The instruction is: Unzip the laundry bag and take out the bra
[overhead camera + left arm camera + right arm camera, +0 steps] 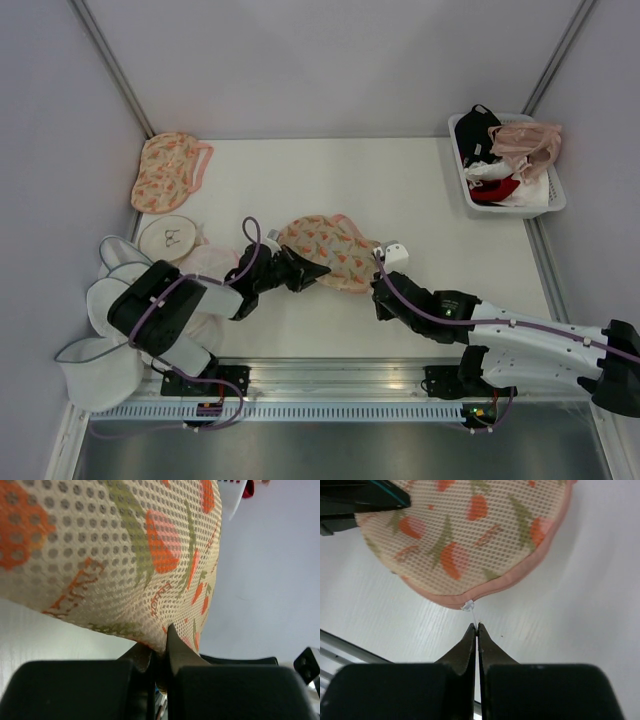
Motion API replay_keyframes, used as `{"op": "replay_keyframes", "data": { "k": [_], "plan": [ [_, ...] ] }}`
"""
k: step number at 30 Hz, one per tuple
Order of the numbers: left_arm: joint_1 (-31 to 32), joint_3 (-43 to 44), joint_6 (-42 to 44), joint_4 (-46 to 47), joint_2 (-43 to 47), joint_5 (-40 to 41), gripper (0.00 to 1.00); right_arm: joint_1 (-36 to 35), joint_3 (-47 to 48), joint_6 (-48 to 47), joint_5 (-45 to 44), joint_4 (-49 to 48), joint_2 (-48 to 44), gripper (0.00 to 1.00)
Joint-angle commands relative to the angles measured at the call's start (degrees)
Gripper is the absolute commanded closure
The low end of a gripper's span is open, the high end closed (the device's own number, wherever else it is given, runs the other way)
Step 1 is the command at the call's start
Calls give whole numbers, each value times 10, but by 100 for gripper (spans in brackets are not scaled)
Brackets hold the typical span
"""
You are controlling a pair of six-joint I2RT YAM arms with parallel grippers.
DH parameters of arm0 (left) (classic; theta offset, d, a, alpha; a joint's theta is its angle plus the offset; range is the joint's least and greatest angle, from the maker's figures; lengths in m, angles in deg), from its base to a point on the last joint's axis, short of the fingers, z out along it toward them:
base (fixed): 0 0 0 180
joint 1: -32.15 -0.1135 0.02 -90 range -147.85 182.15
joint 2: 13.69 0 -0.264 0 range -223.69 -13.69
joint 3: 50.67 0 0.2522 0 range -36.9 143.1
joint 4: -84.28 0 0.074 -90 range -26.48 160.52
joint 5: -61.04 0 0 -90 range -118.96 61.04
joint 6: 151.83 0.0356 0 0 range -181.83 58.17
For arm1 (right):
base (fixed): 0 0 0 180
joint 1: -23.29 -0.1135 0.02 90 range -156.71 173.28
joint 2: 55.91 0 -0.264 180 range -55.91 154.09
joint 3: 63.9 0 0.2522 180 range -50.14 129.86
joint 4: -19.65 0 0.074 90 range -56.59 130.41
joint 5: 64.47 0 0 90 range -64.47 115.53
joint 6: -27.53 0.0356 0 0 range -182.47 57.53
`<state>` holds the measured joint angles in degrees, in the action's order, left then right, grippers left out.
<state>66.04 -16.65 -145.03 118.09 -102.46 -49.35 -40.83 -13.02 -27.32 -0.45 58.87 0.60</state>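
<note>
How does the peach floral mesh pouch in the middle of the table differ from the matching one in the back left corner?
The middle peach floral mesh pouch is held: the left gripper is shut on its edge and the right gripper pinches its thin white zip pull. Nothing touches the corner peach floral pouch.
The middle pouch lies centrally, while the corner pouch lies far left beside the grey wall.
Both have peach fabric, a red-green print and pink trim.

The laundry bag (470,535) is matt, perforated mesh cloth, edged with smoother pink fabric trim (450,599). At its edge the zip pull (468,606) looks like white plastic. The surface (580,630) under the bag is white, matt, faintly grained.
</note>
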Motion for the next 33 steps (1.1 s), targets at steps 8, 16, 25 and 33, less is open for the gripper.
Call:
{"op": "replay_keyframes", "data": {
  "k": [8, 16, 25, 33],
  "plan": [
    [-50, 97, 131, 78, -67, -338, 98, 4, 66, 88, -171, 190, 40, 100],
    [-47, 223, 410, -276, -39, -434, 98, 4, 83, 98, -206, 224, 31, 100],
    [-47, 287, 452, -391, -66, -245, 46, 3, 77, 76, -168, 197, -4, 100],
    [-46, 231, 352, -365, -26, -105, 25, 3, 42, 69, -123, 138, -7, 100]
  ]
}}
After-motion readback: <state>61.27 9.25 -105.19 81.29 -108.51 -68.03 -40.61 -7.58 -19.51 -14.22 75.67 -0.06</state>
